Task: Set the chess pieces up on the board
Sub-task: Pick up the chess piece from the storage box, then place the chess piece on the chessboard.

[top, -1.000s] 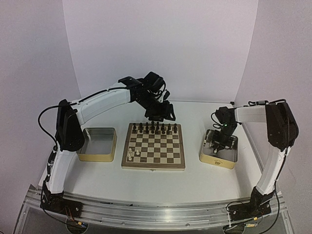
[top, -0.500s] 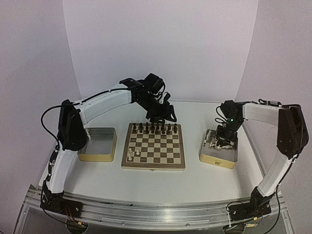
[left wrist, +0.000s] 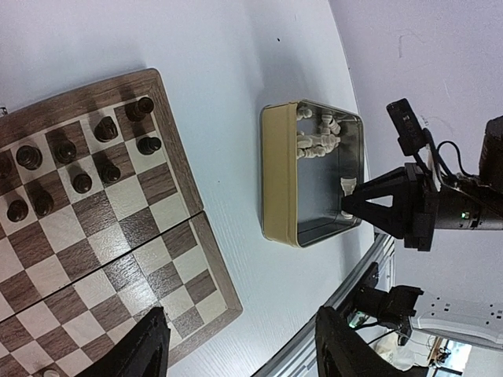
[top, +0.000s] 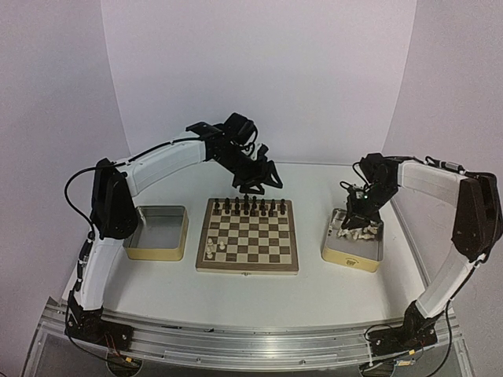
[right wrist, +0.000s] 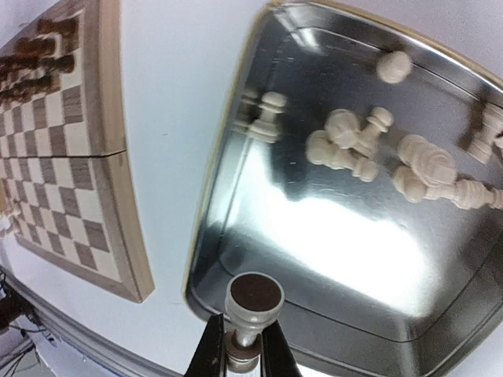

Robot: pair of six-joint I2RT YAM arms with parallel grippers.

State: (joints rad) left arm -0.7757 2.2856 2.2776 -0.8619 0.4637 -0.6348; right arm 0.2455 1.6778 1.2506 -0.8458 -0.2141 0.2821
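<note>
White tabletop (top: 314,290) beneath me: my right gripper (right wrist: 244,349) pinches one cream chess piece (right wrist: 253,301) above the tin (right wrist: 228,181); my left gripper (left wrist: 245,345) hangs open near the board (top: 247,251). With so thin a pinch, the piece may swivel or drop.

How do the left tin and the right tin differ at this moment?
Contents: the left tin looks empty from above, while the right tin holds a scatter of cream chess pieces, mostly lying on their sides.
Attendance: the right gripper hangs over the right tin, shut on a cream piece; no gripper is over the left tin.
Shared: both are rectangular metal tins with yellowish sides, flanking the board.
</note>
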